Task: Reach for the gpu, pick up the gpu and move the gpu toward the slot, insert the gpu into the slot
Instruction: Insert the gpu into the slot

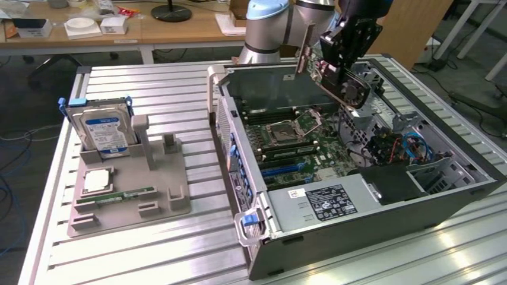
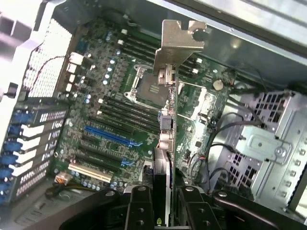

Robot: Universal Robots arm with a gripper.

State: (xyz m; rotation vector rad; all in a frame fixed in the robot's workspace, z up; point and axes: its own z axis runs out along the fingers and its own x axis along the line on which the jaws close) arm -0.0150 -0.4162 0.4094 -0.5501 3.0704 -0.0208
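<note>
Mid-carry: the gripper (image 1: 347, 62) pinches the gpu (image 1: 348, 89) above the open case (image 1: 380, 222); seating it calls for squaring its edge with, probably, the blue slot (image 2: 112, 136).

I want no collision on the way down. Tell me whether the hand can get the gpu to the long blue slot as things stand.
Probably yes. The hand holds the gpu above the open case, the long blue slot lies bare, and the cables sit off by the drive cage.
</note>
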